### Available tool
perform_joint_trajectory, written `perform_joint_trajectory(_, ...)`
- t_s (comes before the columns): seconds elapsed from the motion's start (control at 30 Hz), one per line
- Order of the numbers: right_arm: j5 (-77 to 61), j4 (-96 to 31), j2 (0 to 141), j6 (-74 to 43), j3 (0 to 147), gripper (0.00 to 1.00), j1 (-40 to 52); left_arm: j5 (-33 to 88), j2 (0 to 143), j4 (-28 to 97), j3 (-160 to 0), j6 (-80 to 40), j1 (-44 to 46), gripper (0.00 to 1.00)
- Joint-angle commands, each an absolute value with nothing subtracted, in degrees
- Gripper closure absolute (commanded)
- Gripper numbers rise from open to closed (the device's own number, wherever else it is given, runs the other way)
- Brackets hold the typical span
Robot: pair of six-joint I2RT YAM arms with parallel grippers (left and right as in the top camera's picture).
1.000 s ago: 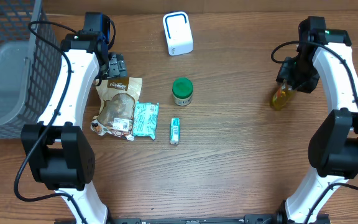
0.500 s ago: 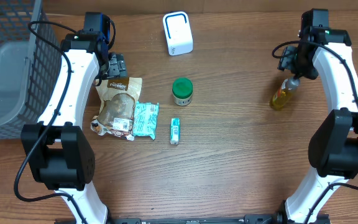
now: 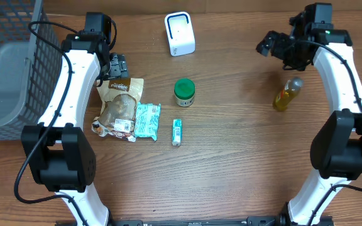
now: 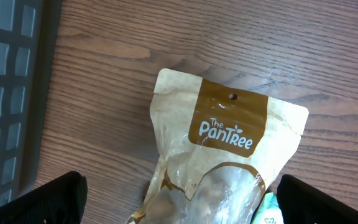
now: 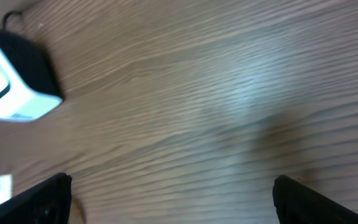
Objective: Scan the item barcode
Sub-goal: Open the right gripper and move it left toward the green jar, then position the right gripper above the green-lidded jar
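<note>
Yellow oil bottle (image 3: 285, 95) sits on the wooden bench (image 3: 231, 157) at mid-right of the overhead frame, long axis diagonal, cap toward upper right. Above it the right arm reaches leftward, its right pincer (image 3: 269, 45) apart, empty, clear of the bottle. The left pincer (image 3: 117, 65), also apart, hovers over a brown pouch (image 4: 229, 155); its wrist view reads "The PanTree". The white scanner (image 3: 180, 34) stands at top centre.

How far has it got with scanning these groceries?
Possibly one done: the yellow bottle sits apart on the right, and the open right gripper holds nothing. In hand: the open left gripper hovers over the brown snack bag, not gripping it. Left: that bag, the teal packet, small tube and green jar, none at the white scanner.
</note>
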State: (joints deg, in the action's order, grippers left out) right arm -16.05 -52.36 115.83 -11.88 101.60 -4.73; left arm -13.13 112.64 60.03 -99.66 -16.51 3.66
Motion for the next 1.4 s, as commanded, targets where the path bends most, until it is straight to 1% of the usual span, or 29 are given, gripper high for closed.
perform_joint_trajectory(0.0,-19.00,-53.04,115.22,-12.62,102.76,0.00,-1.48,-13.91,112.40,59.94,-100.33,-16.49,3.88,0.00)
perform_joint_trajectory(0.43,-19.00,-53.67,115.22,-12.64,102.74,0.00,13.47,-13.91,112.40,59.94,-100.33,-16.49,3.88,0.01)
perform_joint_trajectory(0.7,-19.00,-53.65,115.22,-12.62,102.74,0.00,20.05,-13.91,112.40,59.92,-100.33,-16.49,3.88,0.00)
perform_joint_trajectory(0.83,-18.98,-53.65,115.22,-12.62,102.74,0.00,21.47,-13.91,112.40,59.94,-100.33,-16.49,3.88,0.00)
perform_joint_trajectory(1.37,-18.98,-53.63,115.22,-12.60,102.74,0.00,21.45,-13.91,112.40,59.94,-100.33,-16.49,3.88,0.01)
